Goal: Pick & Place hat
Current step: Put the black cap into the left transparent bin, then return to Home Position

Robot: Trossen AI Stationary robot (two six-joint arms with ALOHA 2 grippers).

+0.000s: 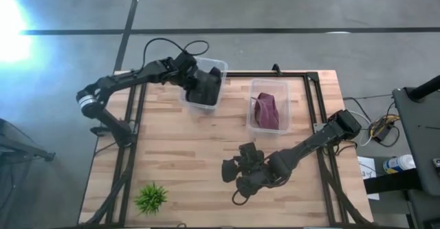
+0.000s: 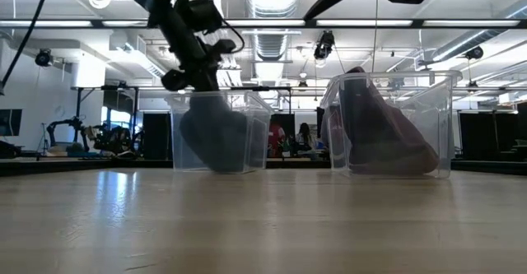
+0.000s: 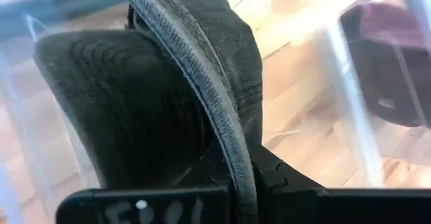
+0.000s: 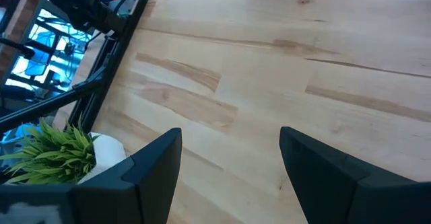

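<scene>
A dark grey hat (image 1: 208, 91) sits inside the left clear bin (image 1: 218, 69), and my left gripper (image 1: 194, 80) reaches into that bin from above, shut on the hat. In the low view the hat (image 2: 216, 139) fills the bin (image 2: 260, 134) below the left gripper (image 2: 194, 67). A maroon hat (image 1: 267, 111) lies in the right clear bin (image 1: 284, 95). My right gripper (image 4: 230, 158) is open above bare wood near the table's near edge (image 1: 237, 172), touching nothing. My left gripper (image 3: 246, 187) pinches the dark hat by its ribbed edge seam (image 3: 225, 126) between the two fingers. It comes from above, slanting down into the bin. The hat stands on edge below the fingers, its lower part (image 2: 218, 165) down at the bin's floor.
A small potted green plant (image 1: 151, 198) stands at the table's near left corner, also seen beside the right gripper (image 4: 50, 153). The two bins stand side by side at the far edge, with open wood between them and the right gripper. Black frame rails (image 1: 132, 119) border the table.
</scene>
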